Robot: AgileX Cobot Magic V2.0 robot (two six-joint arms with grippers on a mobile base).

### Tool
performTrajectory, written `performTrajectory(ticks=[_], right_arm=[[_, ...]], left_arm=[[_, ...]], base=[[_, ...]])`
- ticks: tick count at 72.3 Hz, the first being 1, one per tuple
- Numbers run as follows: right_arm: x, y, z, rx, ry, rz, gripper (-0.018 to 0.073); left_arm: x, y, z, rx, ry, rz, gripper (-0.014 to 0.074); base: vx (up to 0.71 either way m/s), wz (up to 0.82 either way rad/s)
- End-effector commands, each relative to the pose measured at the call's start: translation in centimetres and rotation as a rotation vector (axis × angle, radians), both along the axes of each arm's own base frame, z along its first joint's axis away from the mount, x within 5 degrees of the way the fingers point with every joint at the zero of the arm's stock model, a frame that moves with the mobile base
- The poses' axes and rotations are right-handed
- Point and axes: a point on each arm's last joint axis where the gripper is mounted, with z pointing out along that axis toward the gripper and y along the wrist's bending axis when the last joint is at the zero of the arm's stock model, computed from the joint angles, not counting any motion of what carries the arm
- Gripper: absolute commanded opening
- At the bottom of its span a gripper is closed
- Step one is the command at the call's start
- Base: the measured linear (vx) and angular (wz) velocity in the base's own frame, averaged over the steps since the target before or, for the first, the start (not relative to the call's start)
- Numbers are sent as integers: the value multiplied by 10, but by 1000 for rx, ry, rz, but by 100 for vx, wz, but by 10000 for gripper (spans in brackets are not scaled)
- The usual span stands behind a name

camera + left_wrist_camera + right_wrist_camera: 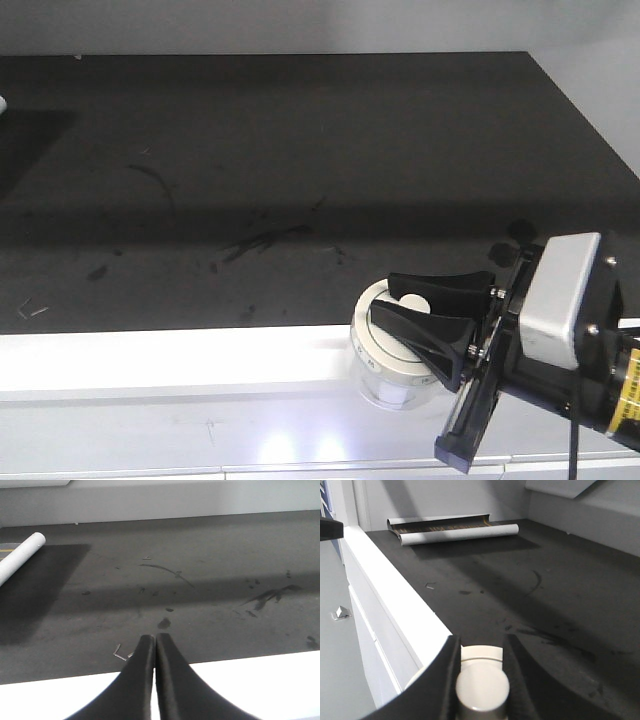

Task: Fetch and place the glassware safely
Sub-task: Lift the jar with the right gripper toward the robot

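Your right pincer [381, 293] is closed on the glass jar [385, 385] by its lid knob [482, 687], the jar upright directly beneath it at the counter's [300, 150] front edge.

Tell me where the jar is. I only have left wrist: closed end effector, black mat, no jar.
Observer: Front view has the jar at the counter, by its white front edge, lower right of frame.
Operator: Anything holding it?
Observer: The right end effector is at its lid. Right wrist shows fingers against both sides of the knob.
Operator: Upright?
Observer: Yes, upright, lid on.
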Motion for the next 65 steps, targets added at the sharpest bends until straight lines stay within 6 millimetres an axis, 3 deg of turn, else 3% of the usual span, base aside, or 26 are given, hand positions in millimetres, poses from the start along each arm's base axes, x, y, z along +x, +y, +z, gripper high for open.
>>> performTrajectory(ticks=[1, 65], right_arm=[[-6, -1, 22, 89, -66, 24, -4], [-13, -4, 27, 81, -79, 22, -4]], left_arm=[[1, -2, 14, -21, -81, -16, -7], [1, -2, 14, -21, -81, -16, -7]], base=[[0, 0], [0, 0]])
